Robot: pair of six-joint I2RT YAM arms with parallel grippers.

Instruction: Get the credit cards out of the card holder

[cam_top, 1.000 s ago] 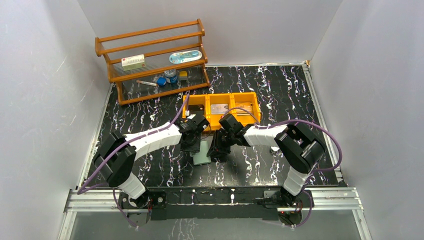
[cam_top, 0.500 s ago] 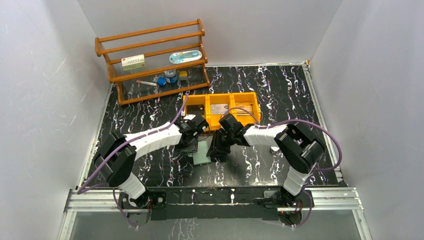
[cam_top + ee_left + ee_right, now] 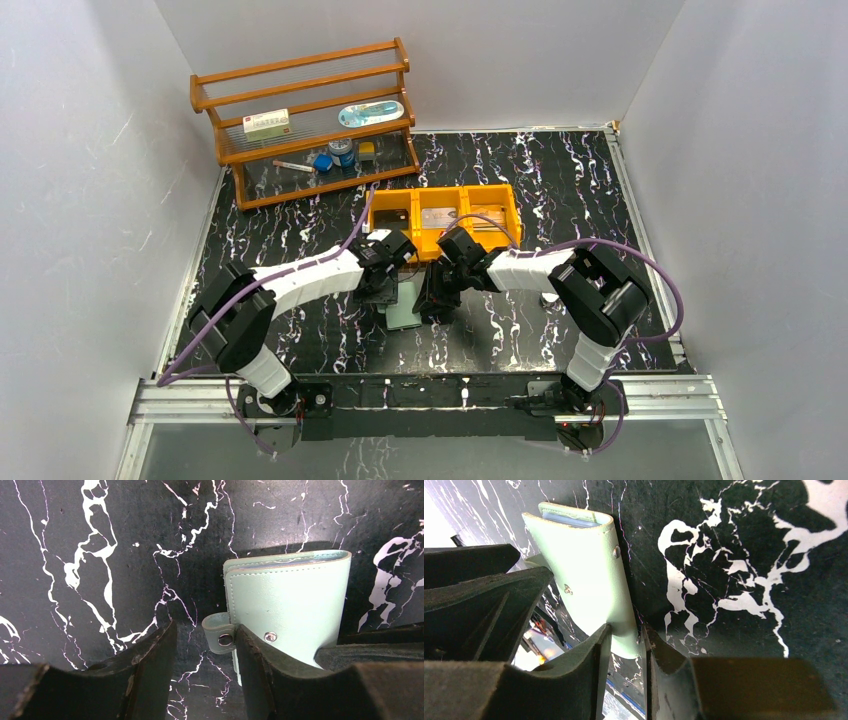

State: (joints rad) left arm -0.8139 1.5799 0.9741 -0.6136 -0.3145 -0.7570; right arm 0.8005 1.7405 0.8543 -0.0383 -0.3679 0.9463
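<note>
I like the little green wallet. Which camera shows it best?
The left wrist camera: the card holder faces it, with its strap and snaps clear. The right wrist camera sees it slanted, its edge by the right gripper. The top camera shows much of its face, but small.

Both arms low, inward; left tool with jaws apart, right tool part open at the card holder.
</note>
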